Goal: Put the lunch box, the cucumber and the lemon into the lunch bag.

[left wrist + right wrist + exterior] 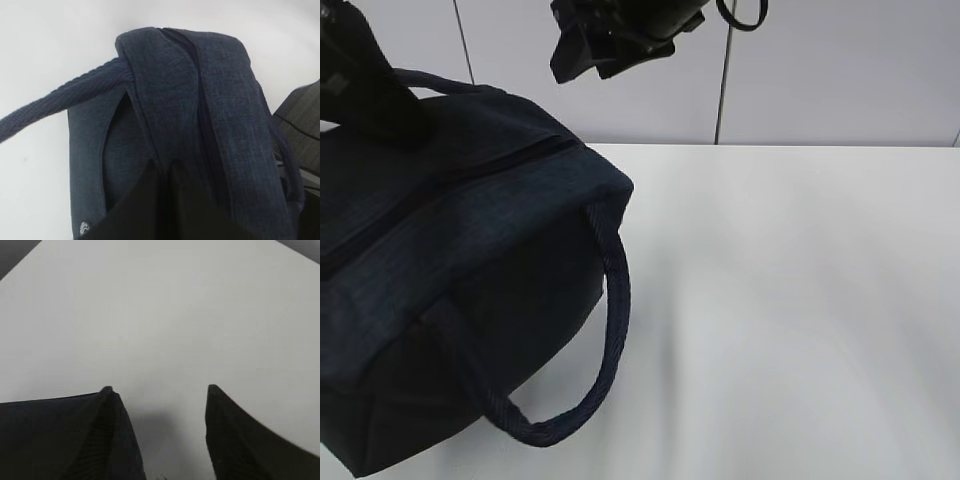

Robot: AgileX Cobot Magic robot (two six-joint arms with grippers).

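Your lunch bag (450, 300): navy fabric, held up over the left of the white table (800, 300), top zipper (202, 120) drawn closed along its ridge, one loop handle (605, 330) hanging in the air in front, small white logo (85, 228) on its side. Your left gripper (167, 172): fingers pinched together on the fabric fold at the bag's top, arm slanting in from the upper left. Your right gripper (160, 390): fingers spread wide, empty, raised above bare table, arm hanging at top centre
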